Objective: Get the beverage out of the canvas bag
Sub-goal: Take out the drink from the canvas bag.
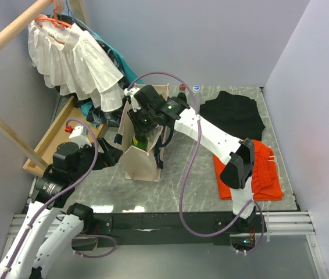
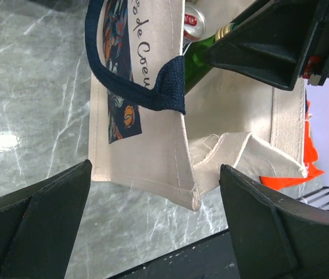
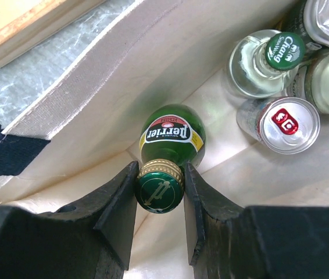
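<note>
The cream canvas bag [image 1: 143,160] with navy handles stands on the marble table, left of centre. My right gripper [image 1: 143,121] reaches down into its open top. In the right wrist view the right gripper [image 3: 160,192] is shut on the gold-and-green cap of a green Perrier bottle [image 3: 173,131] that stands upright inside the bag [image 3: 124,75]. My left gripper [image 2: 153,215] is open and empty, its fingers either side of the bag's upper corner without touching it. The bottle's neck [image 2: 202,55] shows above the bag's rim there.
Inside the bag are also a clear Chang bottle [image 3: 263,61], a silver can [image 3: 283,122] and more cans. An orange cloth [image 1: 257,171] and a black cloth [image 1: 234,113] lie to the right. A white ruffled garment [image 1: 74,58] hangs at back left over a wooden tray [image 1: 57,136].
</note>
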Robot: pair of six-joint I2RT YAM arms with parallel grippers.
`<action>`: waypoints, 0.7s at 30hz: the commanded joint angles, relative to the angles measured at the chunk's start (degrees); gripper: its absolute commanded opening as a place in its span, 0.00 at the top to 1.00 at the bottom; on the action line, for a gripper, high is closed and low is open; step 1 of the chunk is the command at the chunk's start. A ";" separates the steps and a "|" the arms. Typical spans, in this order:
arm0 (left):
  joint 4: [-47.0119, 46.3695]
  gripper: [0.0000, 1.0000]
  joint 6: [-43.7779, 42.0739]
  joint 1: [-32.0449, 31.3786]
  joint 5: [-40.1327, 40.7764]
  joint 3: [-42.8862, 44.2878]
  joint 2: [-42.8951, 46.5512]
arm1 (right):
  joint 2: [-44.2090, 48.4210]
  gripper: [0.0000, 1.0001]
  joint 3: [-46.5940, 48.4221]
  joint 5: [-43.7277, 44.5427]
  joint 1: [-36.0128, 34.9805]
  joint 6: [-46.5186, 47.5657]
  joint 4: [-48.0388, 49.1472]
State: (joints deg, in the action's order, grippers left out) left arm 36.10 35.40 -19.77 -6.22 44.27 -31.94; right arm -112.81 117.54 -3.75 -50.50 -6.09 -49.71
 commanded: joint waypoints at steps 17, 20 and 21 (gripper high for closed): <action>-2.96 0.04 0.73 -0.18 0.33 -1.82 1.27 | 7.00 1.00 6.39 1.64 -1.00 1.52 6.74; -3.14 0.04 0.64 -0.18 -0.02 -1.82 1.45 | 7.43 1.00 6.83 1.99 -1.35 1.52 6.56; -3.14 0.04 0.64 -0.18 -0.20 -1.91 1.45 | 7.61 1.00 6.74 2.08 -1.36 1.52 6.73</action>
State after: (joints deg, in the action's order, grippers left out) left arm 34.09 36.23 -19.81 -6.17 43.09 -30.98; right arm -112.18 119.13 -2.35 -51.09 -4.99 -49.43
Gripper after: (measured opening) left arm 0.966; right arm 0.398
